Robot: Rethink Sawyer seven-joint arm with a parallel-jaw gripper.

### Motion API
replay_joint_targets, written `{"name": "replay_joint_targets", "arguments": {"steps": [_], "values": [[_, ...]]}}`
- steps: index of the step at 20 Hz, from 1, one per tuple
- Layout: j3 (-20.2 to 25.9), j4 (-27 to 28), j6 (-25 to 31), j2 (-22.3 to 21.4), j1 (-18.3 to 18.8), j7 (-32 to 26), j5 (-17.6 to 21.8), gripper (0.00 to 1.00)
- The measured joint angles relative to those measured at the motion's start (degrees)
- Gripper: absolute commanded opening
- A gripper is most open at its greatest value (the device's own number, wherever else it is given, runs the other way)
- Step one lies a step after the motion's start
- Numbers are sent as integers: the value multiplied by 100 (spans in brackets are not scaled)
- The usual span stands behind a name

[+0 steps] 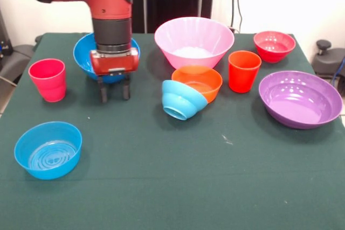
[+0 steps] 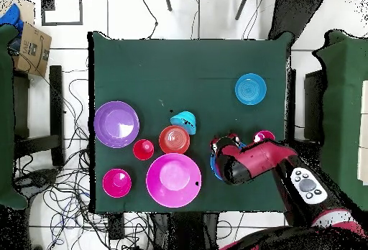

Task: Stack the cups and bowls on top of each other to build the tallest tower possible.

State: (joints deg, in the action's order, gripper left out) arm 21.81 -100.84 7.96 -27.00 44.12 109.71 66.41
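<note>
The gripper [image 1: 114, 93] hangs low over the cloth just in front of the deep blue bowl [image 1: 84, 52], its two dark fingers [image 1: 102, 94] standing apart with nothing between them, so it is released and empty; nothing is stacked yet, unless one counts the light-blue bowl [image 1: 182, 99], which lies tipped on its side against the orange bowl [image 1: 198, 81] (leaning, not nested, so no tower to speak of); the orange cup [image 1: 243, 70] stands upright just beside that pair, the pink cup [image 1: 48, 79] upright near the table's edge on the gripper's other side, well apart from the rest; the big pink bowl [image 1: 194, 40] sits at the back, the red bowl [image 1: 274, 45] beyond the orange cup, the wide purple bowl [image 1: 299, 98] alone toward one side, and the small blue bowl [image 1: 48, 149] alone at the near corner; in the overhead view the arm [image 2: 251, 162] covers most of the deep blue bowl; judging by where it hangs, the gripper is not lined up for that bowl's rim, and the wide bowls look best as a base, the cups on top
</note>
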Motion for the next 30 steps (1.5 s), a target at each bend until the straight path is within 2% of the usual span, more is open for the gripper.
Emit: {"name": "replay_joint_targets", "arguments": {"steps": [7, 9, 10, 12, 14, 18, 24, 30], "values": [[556, -323, 142, -82, 16, -99, -132, 100], [794, -455, 289, -144, 66, -133, -261, 100], [1056, -592, 493, -230, 151, -212, -413, 100], [1224, -676, 626, -284, 220, -289, -499, 100], [1597, -850, 941, -421, 390, -541, -689, 100], [2033, -1047, 1309, -642, 600, -1001, -882, 100], [2365, -1161, 1647, -982, 664, -1373, -1110, 100], [2494, -1164, 1686, -1199, 567, -1405, -1100, 100]]}}
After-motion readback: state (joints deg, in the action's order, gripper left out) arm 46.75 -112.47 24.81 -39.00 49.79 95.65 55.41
